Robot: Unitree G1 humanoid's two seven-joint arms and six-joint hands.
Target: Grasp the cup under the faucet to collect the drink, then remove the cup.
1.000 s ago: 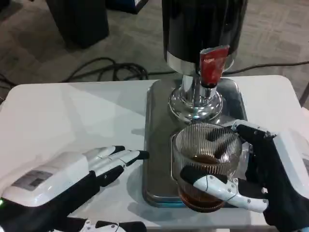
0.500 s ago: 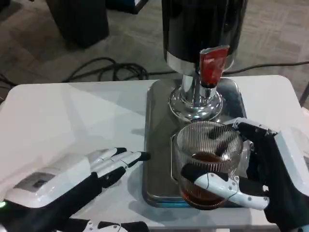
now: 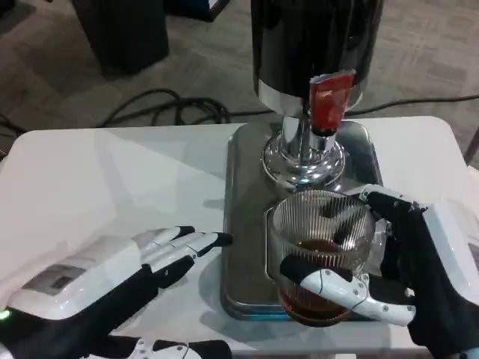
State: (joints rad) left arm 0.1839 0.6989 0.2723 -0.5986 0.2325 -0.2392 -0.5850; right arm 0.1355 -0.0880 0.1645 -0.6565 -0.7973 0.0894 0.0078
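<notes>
Right hand [image 3: 408,280] wrapped around ribbed glass cup [image 3: 322,254], brown drink at bottom.

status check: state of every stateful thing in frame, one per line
cup: upright above the tray, part-filled with brown drink, held by the right hand
right hand: fingers wrapped around the cup
left hand: holds nothing, fingers extended flat over the table beside the tray
faucet: red lever, above and behind the cup; no stream visible
tray: flat on the table, carrying dispenser base
</notes>
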